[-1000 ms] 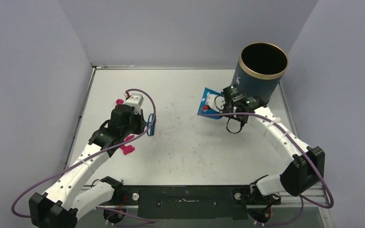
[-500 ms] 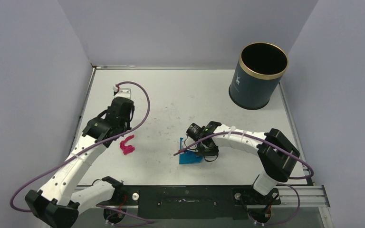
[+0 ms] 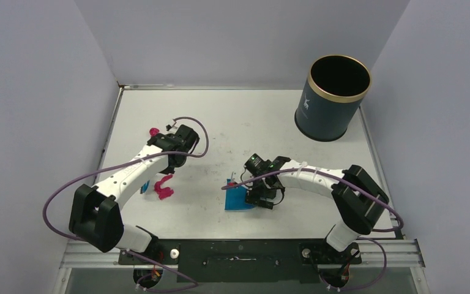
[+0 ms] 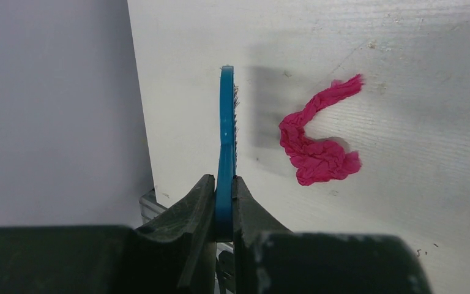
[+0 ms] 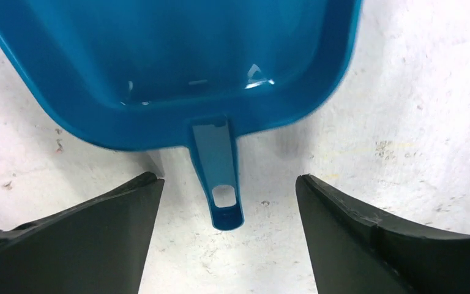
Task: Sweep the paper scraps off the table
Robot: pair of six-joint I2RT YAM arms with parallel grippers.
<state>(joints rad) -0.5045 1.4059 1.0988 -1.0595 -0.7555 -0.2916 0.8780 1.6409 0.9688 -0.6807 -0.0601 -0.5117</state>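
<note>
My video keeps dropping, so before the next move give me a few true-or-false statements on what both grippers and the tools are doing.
1. The left gripper is shut on the brush. True.
2. The right gripper clamps the dustpan handle. False: its jaws are open and the handle lies free between them.
3. The large pink scrap is inside the dustpan. False: it lies on the table, beside the brush.
4. The bin stands upright. True.

Crumpled magenta paper scrap (image 4: 316, 160), smudged off-white table (image 4: 416, 226)
</note>
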